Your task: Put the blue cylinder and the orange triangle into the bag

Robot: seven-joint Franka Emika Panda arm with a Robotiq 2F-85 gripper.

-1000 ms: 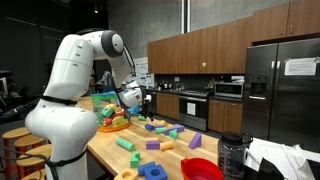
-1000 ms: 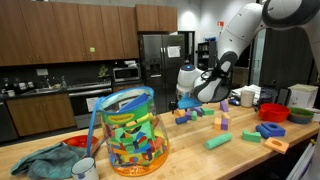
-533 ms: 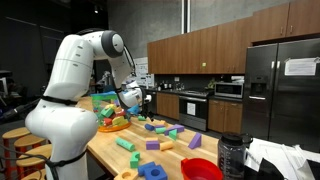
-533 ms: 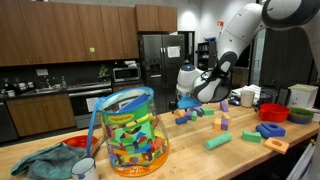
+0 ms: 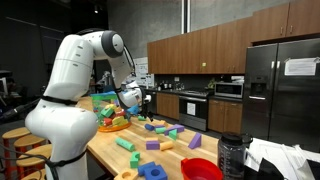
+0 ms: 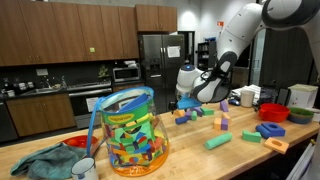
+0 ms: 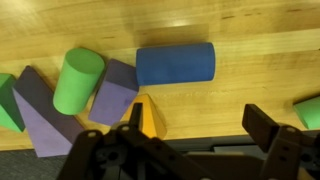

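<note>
No change since the earlier frames: the arm, the blocks and the bag sit where they did, and the gripper (image 7: 198,126) hangs in the same spot over the table (image 7: 255,75).

Fingers: spread wide, nothing between them.

Positions, wrist view:
- The blue cylinder (image 7: 175,63) lies on its side on the bare wood, ahead of the fingers.
- One end of it is just beside a purple block (image 7: 113,92). A green cylinder (image 7: 78,80) lies beyond that.
- The orange triangle (image 7: 151,118) sits close against one finger (image 7: 134,119), partly hidden by it. I cannot tell whether they touch.

The bag (image 6: 130,128) stands upright on the same table in an exterior view, apart from the loose blocks and already well filled.

Handling, my judgement:
- Both pieces look like light, stiff toy blocks, not fragile. The faces are smooth, so expect some slip.
- The cylinder will roll if you nudge its curved side.
- Your jaws stand along its length, so either pinch the two flat ends or turn the wrist and take it across the middle.
- Take the triangle on its flat faces, not the sloped ones, or it will squirt out.
- The bag is soft. Drop from above its mouth, because the rim may fold if you press it.
</note>
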